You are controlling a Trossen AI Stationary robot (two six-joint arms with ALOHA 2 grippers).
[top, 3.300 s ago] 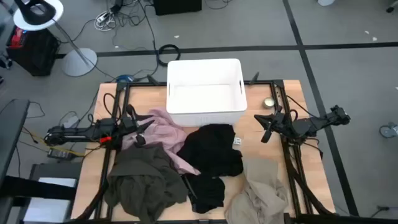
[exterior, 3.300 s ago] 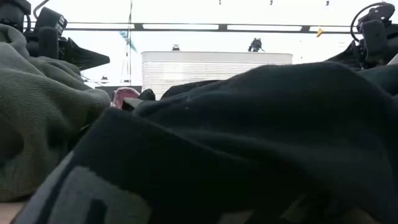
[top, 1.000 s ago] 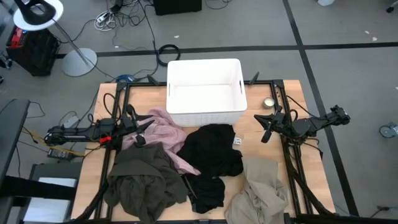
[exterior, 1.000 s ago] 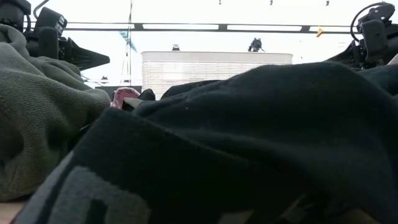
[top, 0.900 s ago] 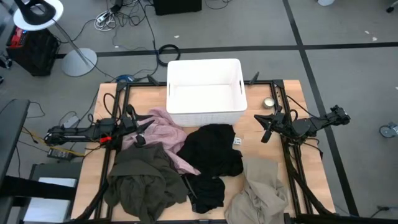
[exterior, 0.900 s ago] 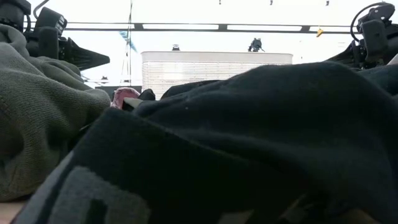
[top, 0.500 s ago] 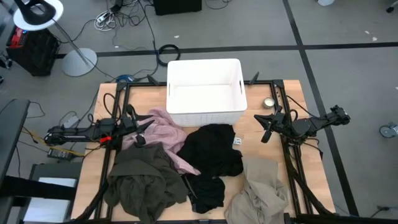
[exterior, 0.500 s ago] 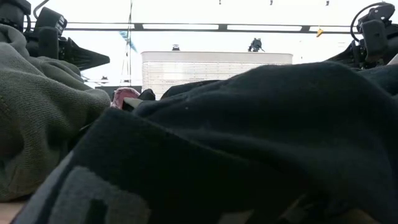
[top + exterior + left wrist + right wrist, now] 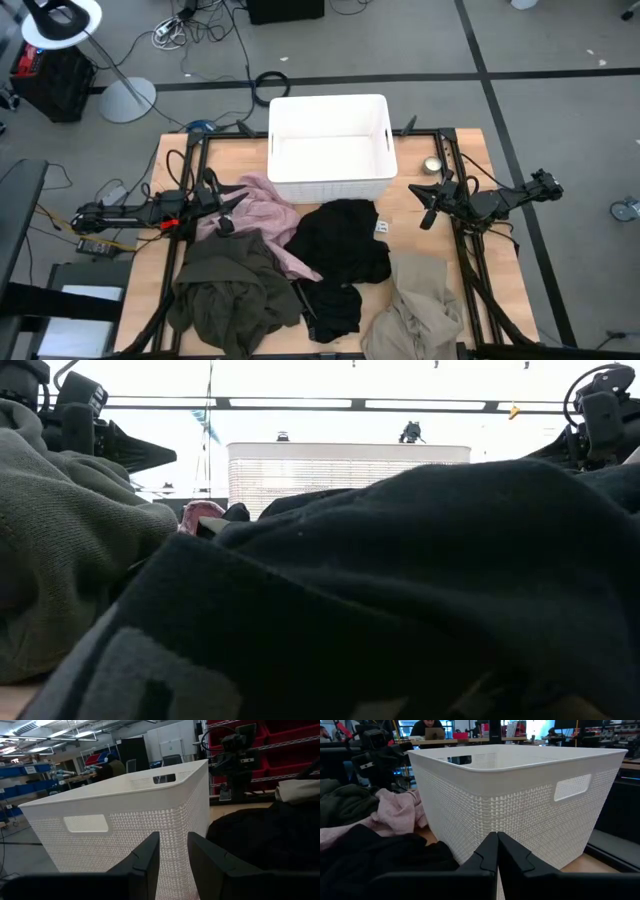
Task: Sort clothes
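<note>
The clothes lie in heaps on the table's near half. A pink garment [image 9: 262, 215] lies left of centre, and a large olive-green one [image 9: 230, 290] at the near left. One black garment [image 9: 343, 240] lies at the centre, with a second black one [image 9: 335, 308] nearer. A beige-tan garment [image 9: 415, 305] lies at the near right. I make out no teal-blue garment. My left gripper [image 9: 231, 208] is open and empty over the pink garment's left edge; its fingers [image 9: 150, 857] point at the white bin [image 9: 330, 145]. My right gripper [image 9: 428, 205] is shut and empty, right of the black garment.
The white bin [image 9: 520, 795] stands at the table's far centre, between the two grippers. A small round tin [image 9: 432, 165] sits on the table to the bin's right. In the low view the black garment [image 9: 400, 590] and the olive-green one [image 9: 60, 540] fill the foreground.
</note>
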